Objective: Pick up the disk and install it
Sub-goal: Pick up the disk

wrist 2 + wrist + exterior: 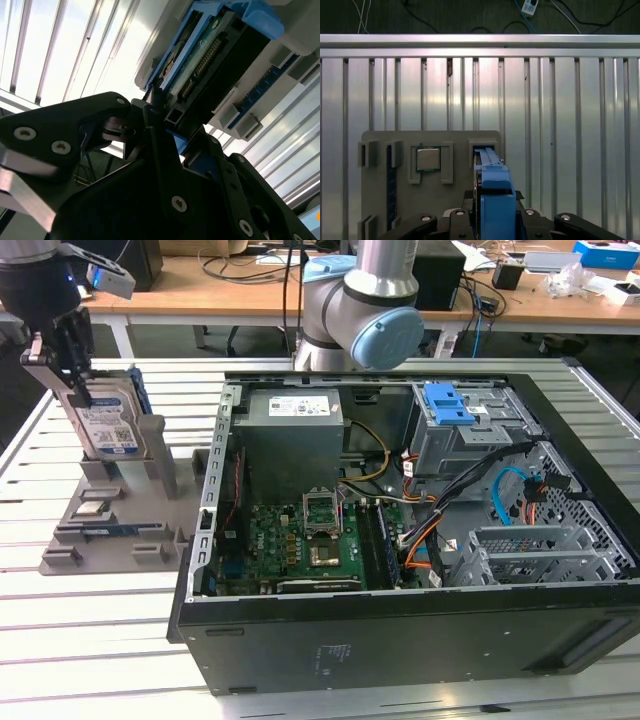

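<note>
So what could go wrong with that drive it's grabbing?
The gripper holds the disk by its upper edge alone, so it might tilt or slip. The disk stands in a slot of the grey holder and could snag coming out. Loose cables in the computer case might catch it.

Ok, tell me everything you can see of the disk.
The disk is a flat silver-metal drive with a blue-and-white label and a blue plastic frame along its edges; the second wrist view shows a green circuit board on its other face. It stands upright in the grey holder at the exterior view's left, with the gripper at its top edge.
</note>
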Robot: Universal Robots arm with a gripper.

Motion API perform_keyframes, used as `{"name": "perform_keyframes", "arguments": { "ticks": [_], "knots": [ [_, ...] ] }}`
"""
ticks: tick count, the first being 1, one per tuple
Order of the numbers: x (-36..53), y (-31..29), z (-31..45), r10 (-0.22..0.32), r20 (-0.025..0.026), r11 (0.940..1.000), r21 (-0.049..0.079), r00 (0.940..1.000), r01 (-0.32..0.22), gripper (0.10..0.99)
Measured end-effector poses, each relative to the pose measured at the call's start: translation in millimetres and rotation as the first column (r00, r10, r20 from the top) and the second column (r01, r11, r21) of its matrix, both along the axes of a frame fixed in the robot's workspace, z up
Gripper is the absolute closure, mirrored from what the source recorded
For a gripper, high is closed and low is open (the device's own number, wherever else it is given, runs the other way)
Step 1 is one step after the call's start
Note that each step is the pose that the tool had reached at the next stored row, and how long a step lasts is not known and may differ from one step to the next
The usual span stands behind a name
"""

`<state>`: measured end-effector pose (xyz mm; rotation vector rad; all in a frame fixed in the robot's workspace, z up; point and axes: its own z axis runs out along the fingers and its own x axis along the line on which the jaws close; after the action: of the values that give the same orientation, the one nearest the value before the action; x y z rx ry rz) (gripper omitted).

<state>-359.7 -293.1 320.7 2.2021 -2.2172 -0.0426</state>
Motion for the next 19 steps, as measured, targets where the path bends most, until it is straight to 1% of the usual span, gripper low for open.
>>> {"name": "perform_keyframes", "arguments": {
  "ticks": [2,7,8,11,15,19],
  "knots": [
    [0.0,0.1,6.0,0.000,0.0000,1.0000,0.000,1.0000,0.000,0.722],
    [0.0,0.1,12.9,0.000,0.0000,1.0000,0.000,1.0000,0.000,0.722],
    [0.0,0.1,15.6,0.000,-0.0001,1.0000,0.000,1.0000,0.000,0.722],
    [0.0,0.1,20.5,0.000,0.0000,1.0000,0.000,1.0000,0.000,0.722],
    [0.0,0.1,25.4,0.000,0.0000,1.0000,0.000,1.0000,0.000,0.722],
    [0.0,0.1,32.7,0.000,-0.0001,1.0000,0.000,1.0000,0.000,0.722]
  ]
}}
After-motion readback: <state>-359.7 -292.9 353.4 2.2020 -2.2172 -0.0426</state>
